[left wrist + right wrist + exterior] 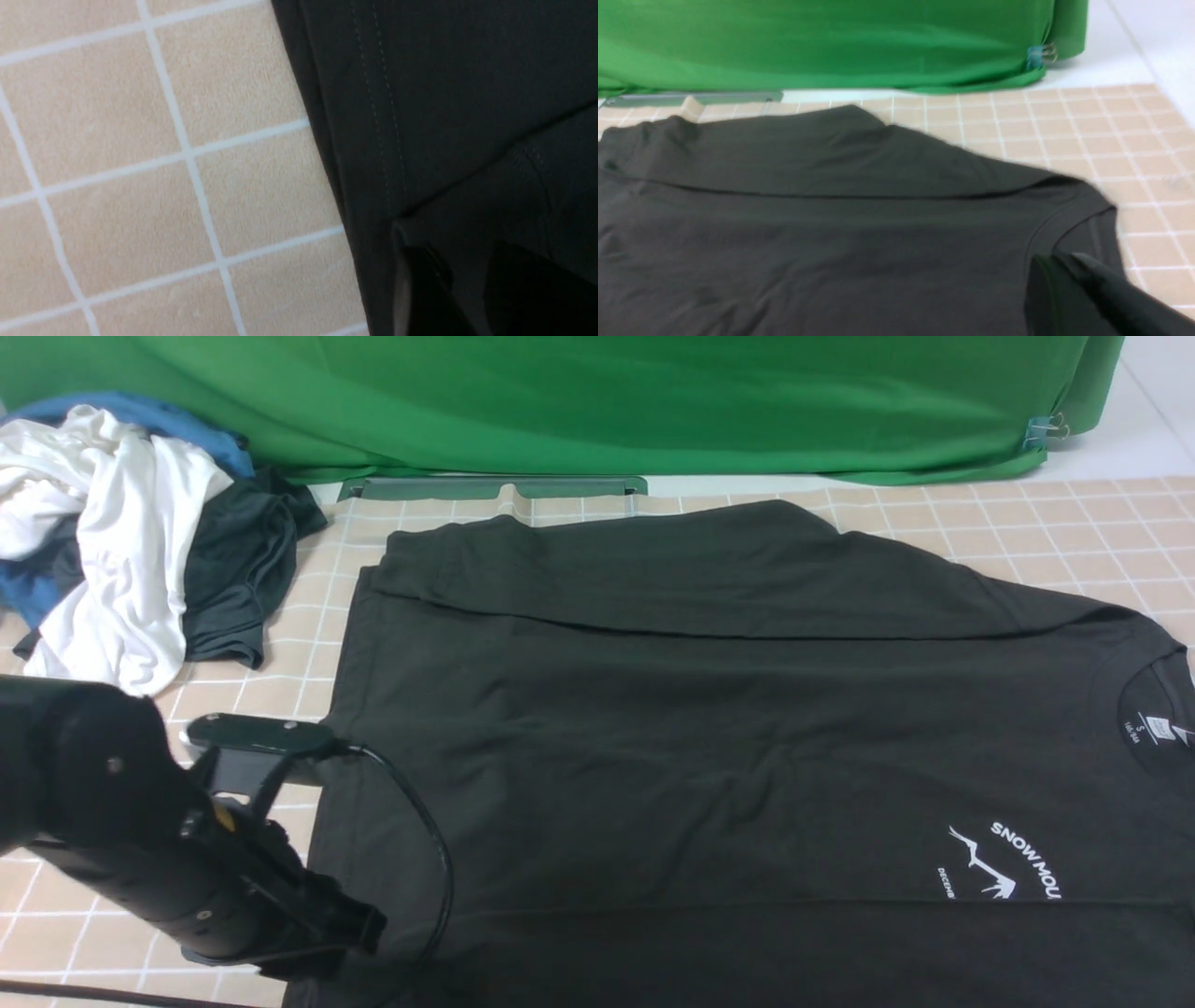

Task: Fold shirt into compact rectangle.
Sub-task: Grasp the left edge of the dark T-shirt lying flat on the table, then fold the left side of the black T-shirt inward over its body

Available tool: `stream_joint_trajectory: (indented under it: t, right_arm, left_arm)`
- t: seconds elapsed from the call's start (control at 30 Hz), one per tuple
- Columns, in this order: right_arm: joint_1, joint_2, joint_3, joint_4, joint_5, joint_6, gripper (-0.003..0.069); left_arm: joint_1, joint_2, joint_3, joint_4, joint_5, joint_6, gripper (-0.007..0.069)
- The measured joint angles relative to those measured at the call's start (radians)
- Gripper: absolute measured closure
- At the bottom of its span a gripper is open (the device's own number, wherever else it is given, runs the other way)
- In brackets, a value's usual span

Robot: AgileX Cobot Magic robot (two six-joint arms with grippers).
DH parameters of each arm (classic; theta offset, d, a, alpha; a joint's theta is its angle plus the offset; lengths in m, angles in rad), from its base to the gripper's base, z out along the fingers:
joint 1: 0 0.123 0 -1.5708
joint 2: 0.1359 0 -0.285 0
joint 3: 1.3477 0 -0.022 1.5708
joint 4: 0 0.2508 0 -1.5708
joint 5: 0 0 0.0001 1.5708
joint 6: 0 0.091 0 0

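The black shirt [700,728] lies flat on the checked mat [1074,523], neck to the right, hem to the left, its far side folded over. Its white mountain logo [1004,863] and neck label [1155,728] face up. My left gripper [359,933] sits at the near left hem corner. In the left wrist view the left gripper [467,284] has its fingers partly open at the stitched hem [387,140]. The right gripper [1064,263] is outside the front view; its fingers are pressed together above the cloth beside the collar [1045,228].
A pile of white, blue and dark grey clothes [112,523] lies at the far left. A green backdrop cloth [597,401] hangs along the far edge, with a metal bar [495,485] at its foot. A black cable [429,831] loops over the shirt from my left arm.
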Motion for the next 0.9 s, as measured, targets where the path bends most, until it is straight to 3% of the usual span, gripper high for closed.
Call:
stream_joint_trajectory:
  t: [0.13,0.3,0.43,0.57,0.63,0.9]
  right_arm:
    - [0.0,0.006,0.0,0.02,0.005,-0.037,0.0621]
    - [0.0,0.006,0.0,0.027,0.005,-0.042,0.0621]
    - [0.0,0.006,0.0,0.029,0.005,-0.042,0.0621]
    - [0.0,0.006,0.0,0.029,0.005,-0.042,0.0621]
    - [0.0,0.006,0.0,0.03,0.005,-0.042,0.0621]
    - [0.0,0.006,0.0,0.03,0.005,-0.042,0.0621]
  left_arm:
    - [0.0,0.051,0.0,-0.025,-0.036,0.039,0.0279]
    - [0.0,0.098,0.0,-0.022,-0.067,0.042,0.0265]
    - [0.0,0.126,-0.006,-0.013,-0.07,0.047,0.0346]
    - [0.0,0.129,-0.011,-0.013,-0.047,0.047,0.0522]
    - [0.0,0.124,-0.013,-0.021,-0.028,0.047,0.0574]
    - [-0.003,0.007,-0.053,-0.021,0.091,0.047,0.0591]
